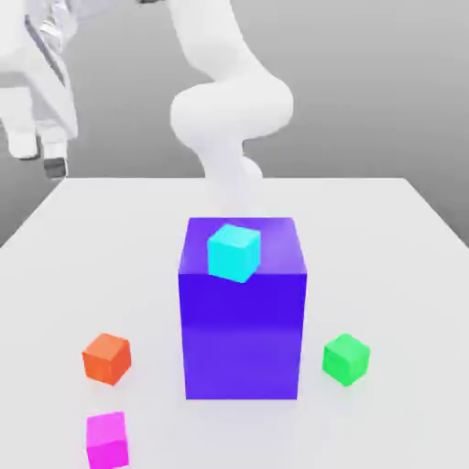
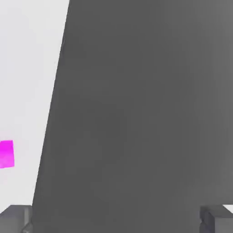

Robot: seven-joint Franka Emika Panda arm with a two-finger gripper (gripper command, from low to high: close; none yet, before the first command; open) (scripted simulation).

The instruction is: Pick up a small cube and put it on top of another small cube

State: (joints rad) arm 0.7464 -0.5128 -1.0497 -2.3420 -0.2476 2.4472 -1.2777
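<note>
White tabletop (image 1: 403,238) against a plain grey backdrop. Nearest in the exterior view: small plain magenta-pink cube (image 1: 107,441) on the table at that view's lower left, bottom edge cut off by the frame. Just behind it, small orange cube (image 1: 107,358). Small bright green cube (image 1: 346,358) sits on the view's right, beside the tall blue-purple block (image 1: 243,330). Small cyan cube (image 1: 234,253) sits on the block's top. Farther back, white two-finger gripper (image 1: 39,156) hangs above the far left corner, partly cropped; fingers spread wide, empty. Hand view catches the magenta cube (image 2: 6,154) cut at the edge.
</note>
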